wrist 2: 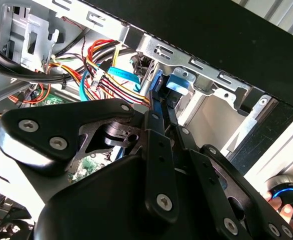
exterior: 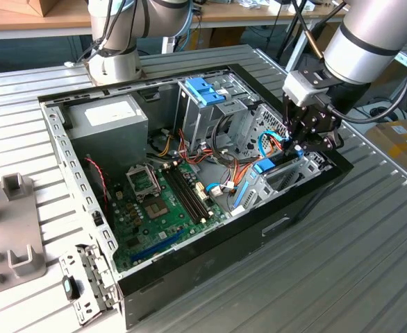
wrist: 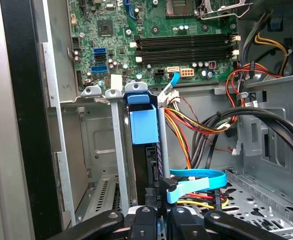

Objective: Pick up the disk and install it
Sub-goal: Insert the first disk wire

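Your claw sits at the drive bay, closed on the disk.

The gripper is clamped together on the disk, which stands edge-up in the bay just below the fingers; its metal body is mostly hidden by the bay wall, leaving the blue carrier visible.

One open computer case lies on the table, containing one green motherboard with four memory slots (all vacant), one grey power-supply box at 11 o'clock, and two blue carrier handles: one at 12 o'clock, one at 3 o'clock. One gripper is present.
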Action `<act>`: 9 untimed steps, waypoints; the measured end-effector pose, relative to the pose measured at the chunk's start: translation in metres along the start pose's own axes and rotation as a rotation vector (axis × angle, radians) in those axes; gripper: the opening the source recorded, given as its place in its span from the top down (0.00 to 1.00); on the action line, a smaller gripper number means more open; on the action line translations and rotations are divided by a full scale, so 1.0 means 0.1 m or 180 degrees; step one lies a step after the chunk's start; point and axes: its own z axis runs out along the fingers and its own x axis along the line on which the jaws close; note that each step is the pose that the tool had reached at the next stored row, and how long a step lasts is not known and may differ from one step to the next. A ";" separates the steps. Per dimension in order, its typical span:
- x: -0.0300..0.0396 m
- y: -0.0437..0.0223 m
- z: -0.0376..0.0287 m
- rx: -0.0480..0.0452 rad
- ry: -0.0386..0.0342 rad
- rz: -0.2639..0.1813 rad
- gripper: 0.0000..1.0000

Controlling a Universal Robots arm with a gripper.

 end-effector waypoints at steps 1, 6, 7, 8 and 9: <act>0.000 0.000 0.000 0.0000 0.0000 0.0000 0.83; 0.000 0.000 0.001 0.0000 0.0000 0.0000 0.83; 0.000 0.000 0.001 0.0000 0.0000 0.0000 0.83; 0.000 0.000 0.002 0.0000 0.0000 0.0000 0.83; 0.000 0.000 0.004 0.0000 -0.0002 0.0000 0.83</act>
